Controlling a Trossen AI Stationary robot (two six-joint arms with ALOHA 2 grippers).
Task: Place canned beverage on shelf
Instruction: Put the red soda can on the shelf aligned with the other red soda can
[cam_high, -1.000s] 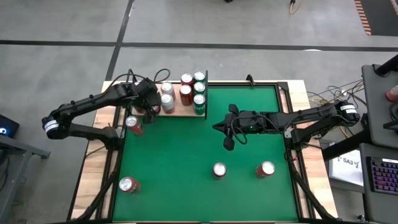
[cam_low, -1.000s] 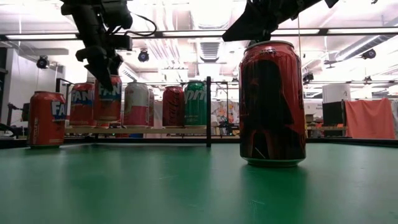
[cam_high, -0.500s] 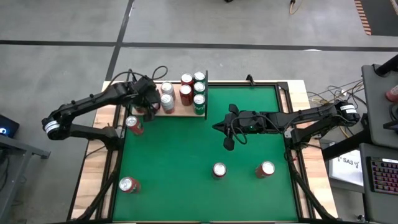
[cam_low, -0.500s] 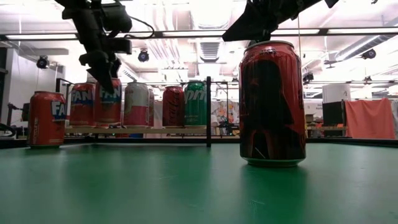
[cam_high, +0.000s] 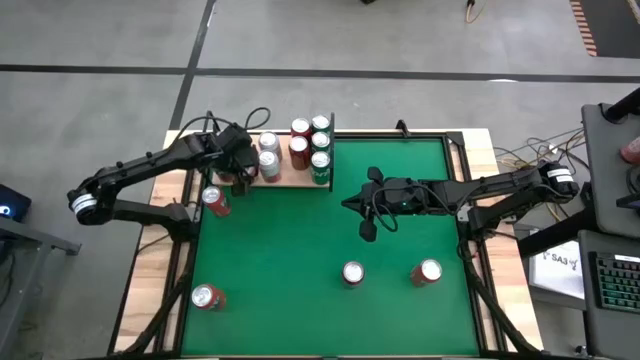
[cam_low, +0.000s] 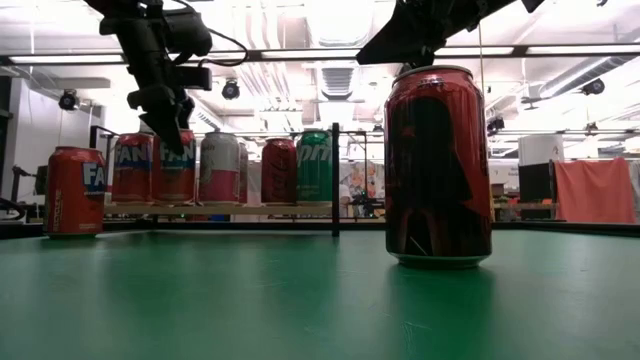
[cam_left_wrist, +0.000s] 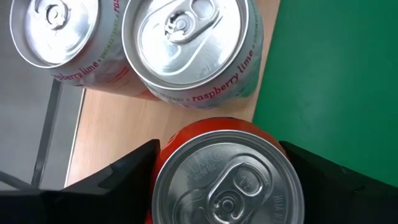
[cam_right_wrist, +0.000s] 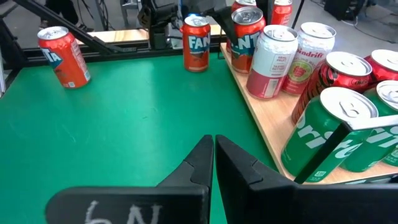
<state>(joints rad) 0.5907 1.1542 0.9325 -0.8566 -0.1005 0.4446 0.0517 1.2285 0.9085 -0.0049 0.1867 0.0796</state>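
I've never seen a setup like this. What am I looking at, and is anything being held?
Two robot arms work at a green table. One picture looks down from overhead, one looks level across the table, two come from wrist cameras. Soda cans stand on a wooden shelf; four loose cans stand on the table. The left gripper has its fingers around an orange Fanta can, setting it on the shelf. The right gripper is shut and empty above the table's middle.
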